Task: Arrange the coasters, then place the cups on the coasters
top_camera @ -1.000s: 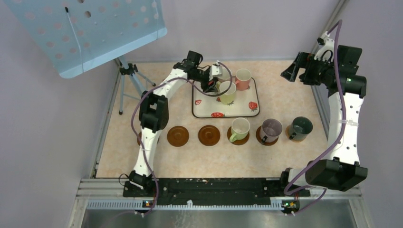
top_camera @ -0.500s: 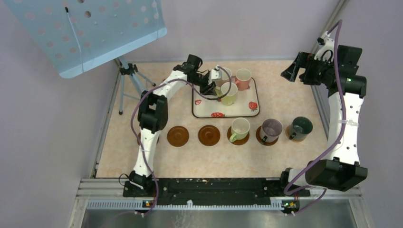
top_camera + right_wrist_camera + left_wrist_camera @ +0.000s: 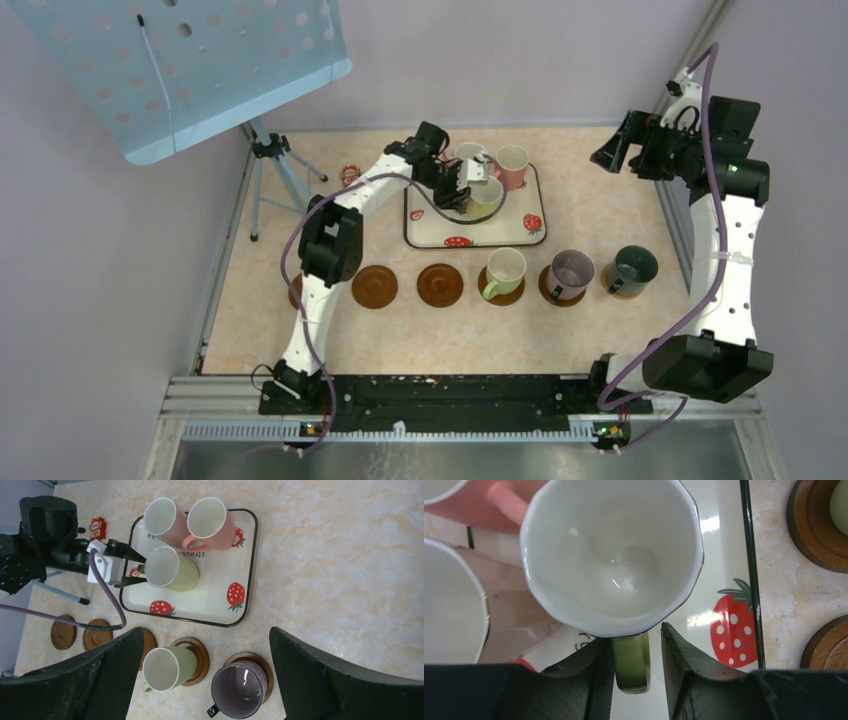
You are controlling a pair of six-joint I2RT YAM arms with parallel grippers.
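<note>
Reaching over the strawberry tray (image 3: 495, 234) at the far middle of the table (image 3: 600, 210) with the left gripper (image 3: 633, 635), jaws narrowed astride the handle of the light green cup (image 3: 609, 555) standing there beside two pink cups (image 3: 225, 532): one finger touching, a sliver of gap at the other. Hovering high at the far right with the right gripper (image 3: 205, 630), jaws spread wide, empty. Along the near row, three more cups (image 3: 505, 268) seated on coasters, plus three bare coasters (image 3: 440, 285).

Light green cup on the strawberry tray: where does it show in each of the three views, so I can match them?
Top external: light green cup at upper centre, on the tray.
Left wrist: it fills the upper middle, seen from above, handle toward the bottom edge.
Right wrist: it sits left of centre in the upper half.
Shared landmark: the strawberry-print tray under it.
</note>
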